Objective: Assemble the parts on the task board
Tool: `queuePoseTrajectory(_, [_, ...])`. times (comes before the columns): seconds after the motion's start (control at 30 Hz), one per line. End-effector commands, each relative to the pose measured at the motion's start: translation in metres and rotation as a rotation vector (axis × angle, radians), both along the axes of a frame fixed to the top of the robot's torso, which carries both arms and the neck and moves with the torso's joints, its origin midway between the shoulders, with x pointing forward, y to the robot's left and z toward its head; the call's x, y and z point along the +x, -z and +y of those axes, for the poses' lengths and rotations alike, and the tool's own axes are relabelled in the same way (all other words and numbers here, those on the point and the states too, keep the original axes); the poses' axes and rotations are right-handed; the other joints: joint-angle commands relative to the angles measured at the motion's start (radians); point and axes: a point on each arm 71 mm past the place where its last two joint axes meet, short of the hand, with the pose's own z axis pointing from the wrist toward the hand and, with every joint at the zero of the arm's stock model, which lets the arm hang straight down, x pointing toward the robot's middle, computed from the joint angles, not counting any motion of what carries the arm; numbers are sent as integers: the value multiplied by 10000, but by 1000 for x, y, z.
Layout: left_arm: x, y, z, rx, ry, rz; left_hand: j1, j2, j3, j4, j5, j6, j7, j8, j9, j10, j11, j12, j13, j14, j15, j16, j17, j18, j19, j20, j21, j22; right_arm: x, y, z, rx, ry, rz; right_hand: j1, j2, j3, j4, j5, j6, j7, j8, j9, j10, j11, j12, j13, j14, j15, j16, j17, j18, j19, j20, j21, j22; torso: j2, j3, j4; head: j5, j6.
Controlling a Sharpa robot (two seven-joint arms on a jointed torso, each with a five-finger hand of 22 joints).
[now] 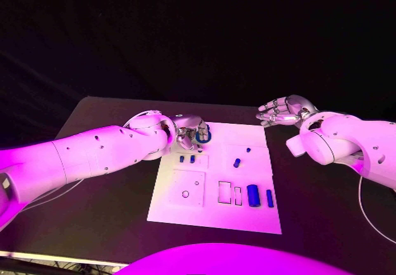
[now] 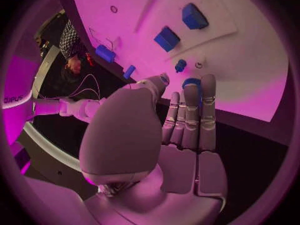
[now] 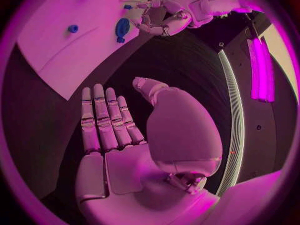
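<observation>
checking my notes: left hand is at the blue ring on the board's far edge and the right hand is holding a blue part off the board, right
Not quite. The right hand holds nothing: the right wrist view shows its fingers straight and apart over bare table. The left hand is at the blue ring on the task board, as you said.

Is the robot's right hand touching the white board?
Apart. In the head view the right hand hangs open past the task board corner, dark table between them.

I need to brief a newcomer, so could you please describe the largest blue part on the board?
Find the white board on the black table. Near its front right lie two upright blue bars; the part is the thicker left one, beside a slimmer bar.
</observation>
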Motion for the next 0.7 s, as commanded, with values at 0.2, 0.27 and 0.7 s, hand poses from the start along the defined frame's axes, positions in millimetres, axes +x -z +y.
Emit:
queuePoseTrajectory(0.2, [-4,7,-5,1054,452,620,-121,-101,217,-17,-8,405,-57,-162,-166,369,-44,173,-97,-35,-47,370,-108,128,-87,-49,182,128,0,-1,2,64,-176,-106,-41,63,26,-59,-19,-23,894,16,-12,21,28,4,-13,52,36,-42,-16,95,-80,18,-51,-11,-5,0,5,-24,-46])
queuePoseTrajectory(0.27, [-4,8,-6,1111,481,663,-145,-105,255,-28,-12,506,-78,-191,-197,442,-59,185,-125,-20,-58,451,-132,128,-88,-57,219,159,0,-1,2,65,-176,-108,-35,79,39,-69,-17,-24,893,17,-15,19,27,4,-14,53,37,-48,-24,96,-86,19,-49,-23,-5,0,6,-24,-48])
queuePoseTrajectory(0.7, [-2,9,-9,1320,409,489,-75,-60,636,-168,-13,829,-45,-395,-345,615,-78,60,-318,0,-85,712,-278,101,-9,-90,471,430,0,-1,2,65,-169,-115,-35,79,39,-69,-17,-24,893,17,-15,19,27,4,-14,53,37,-48,-24,96,-86,19,-49,-23,-2,-5,3,-31,-47])
